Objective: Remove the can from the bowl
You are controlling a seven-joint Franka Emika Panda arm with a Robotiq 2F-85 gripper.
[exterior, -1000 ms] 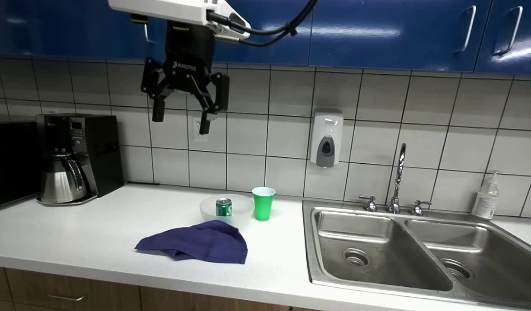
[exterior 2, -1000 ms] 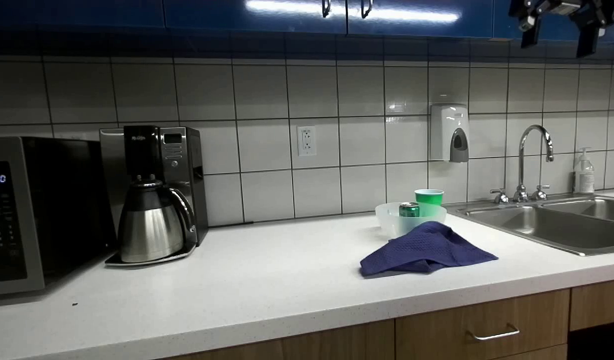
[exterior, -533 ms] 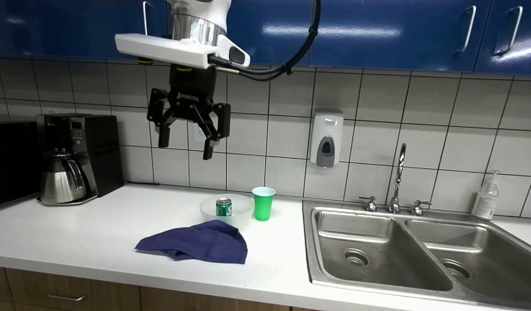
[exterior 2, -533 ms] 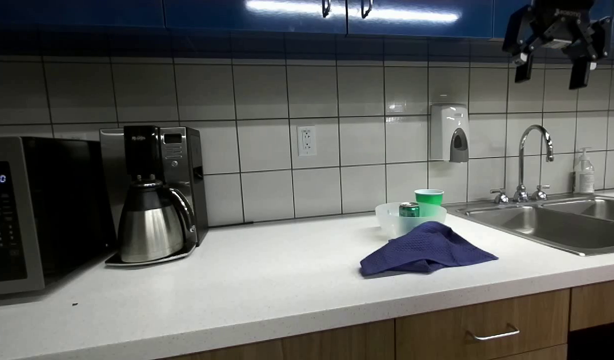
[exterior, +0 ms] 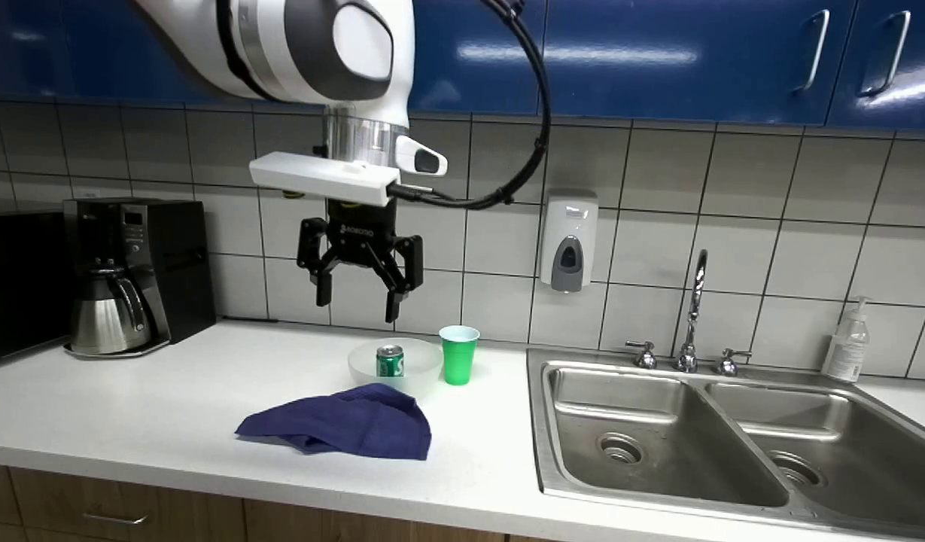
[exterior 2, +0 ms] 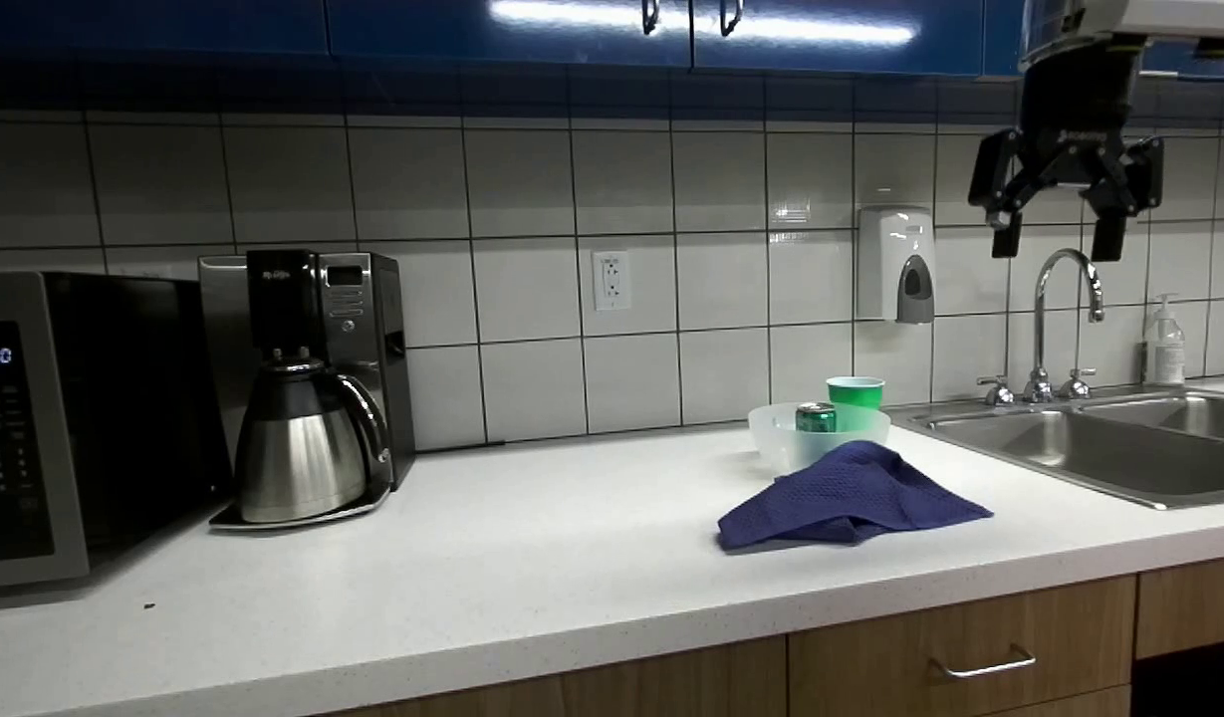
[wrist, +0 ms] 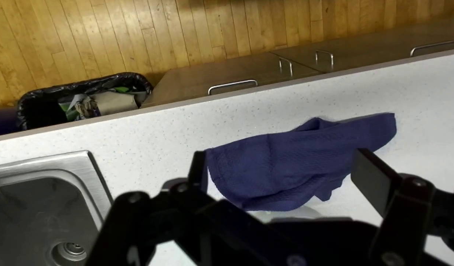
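Note:
The can [exterior: 390,361] is small and green with a silvery top. It stands inside the pale translucent bowl [exterior: 424,361] on the counter; the can [exterior 2: 816,417] and bowl [exterior 2: 774,443] show in both exterior views. My gripper [exterior: 358,305] points down with its jaws wide apart and nothing between them. It hangs in the air well above the counter, and also shows in an exterior view [exterior 2: 1057,247]. In the wrist view, the open gripper [wrist: 281,160] frames the blue cloth [wrist: 286,162]. There the can is hidden behind the gripper body, and only a faint pale edge shows below the cloth.
A bright green cup [exterior: 459,355] stands right beside the bowl. The blue cloth [exterior: 349,423] lies in front of the bowl. A steel sink [exterior: 658,429], a soap dispenser [exterior: 569,241] on the wall and a coffee maker [exterior: 142,275] are around. Blue cabinets [exterior: 688,60] hang above.
The arm has come down and my gripper is lower, shifting slightly right in an exterior view and left in an exterior view. It stays open. Can, bowl, cup and cloth have not moved.

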